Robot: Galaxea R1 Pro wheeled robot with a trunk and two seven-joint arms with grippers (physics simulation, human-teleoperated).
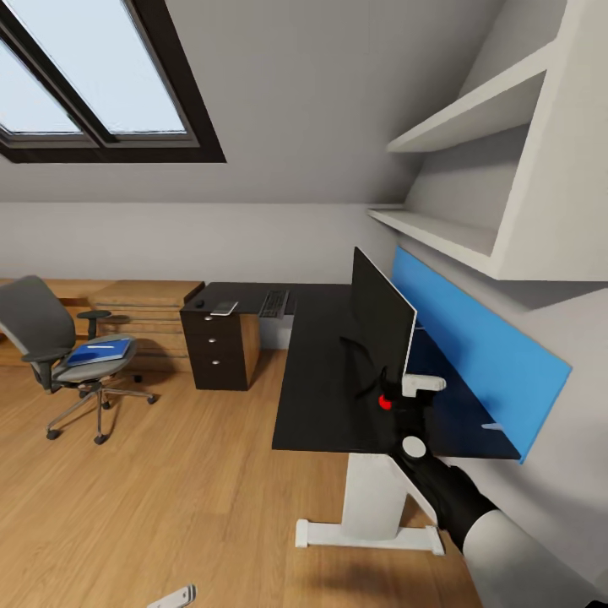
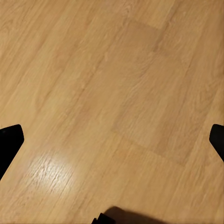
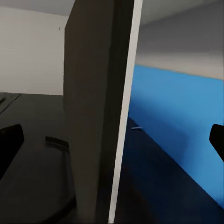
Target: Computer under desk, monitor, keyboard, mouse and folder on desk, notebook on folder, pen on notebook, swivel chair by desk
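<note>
Looking down from the head camera, I see a long L-shaped desk with a matt black top and white metal legs (image 1: 317,384) running along the grey wall, backed by a bright blue wall panel (image 1: 481,350). Open light wood floor (image 1: 152,498) lies to its left, with plenty of room to move.

My right gripper (image 1: 397,390) is over the desk's near end, right at the wide flat monitor with a black front and white back (image 1: 382,325), which stands upright on the desk. In the right wrist view the monitor (image 3: 100,107) is seen edge-on between the two dark fingertips (image 3: 10,140), which sit far apart at either side; the jaws are spread wide and grip nothing.

My left gripper (image 2: 112,140) points at bare floor, jaws also spread wide.

Further along the desk lie a slim dark-keyed keyboard (image 1: 274,303) and a small thin grey notebook (image 1: 224,307), above a black drawer unit with silver knobs (image 1: 215,350).

Well apart, on the open floor, a grey upholstered swivel chair with a chrome star base (image 1: 59,350) holds a flat bright blue folder (image 1: 101,350) on its seat.
</note>
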